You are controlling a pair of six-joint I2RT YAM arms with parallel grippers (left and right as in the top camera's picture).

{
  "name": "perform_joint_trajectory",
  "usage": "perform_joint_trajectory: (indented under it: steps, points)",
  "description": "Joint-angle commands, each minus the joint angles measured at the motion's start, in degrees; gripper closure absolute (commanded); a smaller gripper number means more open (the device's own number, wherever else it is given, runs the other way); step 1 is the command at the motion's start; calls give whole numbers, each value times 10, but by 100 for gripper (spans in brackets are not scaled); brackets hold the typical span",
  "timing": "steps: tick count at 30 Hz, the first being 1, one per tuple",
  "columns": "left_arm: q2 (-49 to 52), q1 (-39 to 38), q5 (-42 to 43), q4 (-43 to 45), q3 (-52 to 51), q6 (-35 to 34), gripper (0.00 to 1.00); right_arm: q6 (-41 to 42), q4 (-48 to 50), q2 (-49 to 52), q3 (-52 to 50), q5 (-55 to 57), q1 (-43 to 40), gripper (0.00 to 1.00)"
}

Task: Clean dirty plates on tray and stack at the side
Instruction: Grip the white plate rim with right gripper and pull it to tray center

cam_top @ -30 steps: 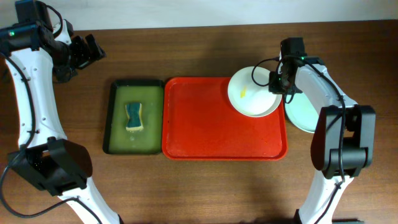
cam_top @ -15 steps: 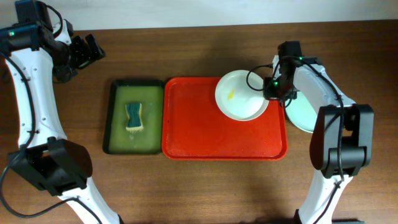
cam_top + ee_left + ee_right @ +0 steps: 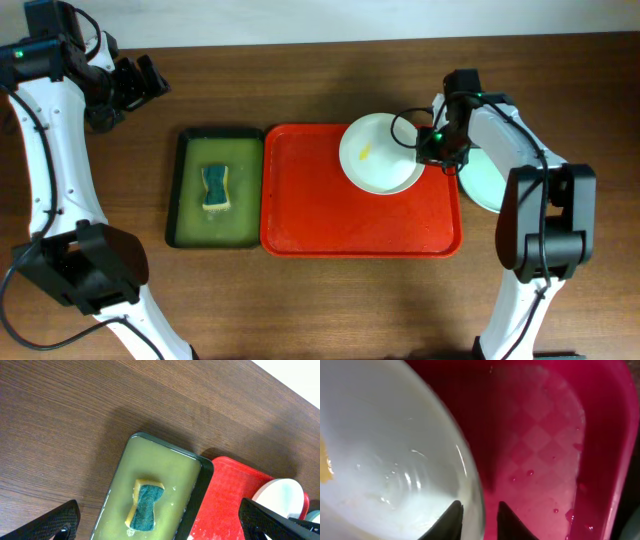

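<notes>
A white plate [image 3: 375, 160] with a small yellow smear lies on the far right part of the red tray [image 3: 320, 215]. My right gripper [image 3: 425, 152] is shut on the plate's right rim. In the right wrist view the fingers [image 3: 477, 515] straddle the rim of the white plate [image 3: 380, 450] over the red tray [image 3: 535, 435]. A pale mint plate [image 3: 490, 185] rests on the table right of the tray, partly hidden by my right arm. I cannot make out a separate light blue plate. My left gripper [image 3: 140, 85] is open and empty, high at the far left.
A dark green tray [image 3: 190, 190] with a few drops of liquid and a blue-and-yellow sponge [image 3: 215, 188] stands left of the red tray. In the left wrist view, the sponge [image 3: 145, 510] and green tray [image 3: 150, 455] lie below my open jaws [image 3: 165, 527].
My right gripper has pulled the white plate leftward, from overhanging the tray's far right corner further onto the tray. The left arm has not moved.
</notes>
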Motion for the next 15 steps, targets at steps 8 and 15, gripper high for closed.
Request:
perform_joint_trajectory:
  steps: [8,15]
  points:
    - [-10,1,6,0,7,5,1,5,-195,9,-1,-187,7,96]
    - [-10,1,6,0,7,5,1,5,-184,9,-1,-27,85,96]
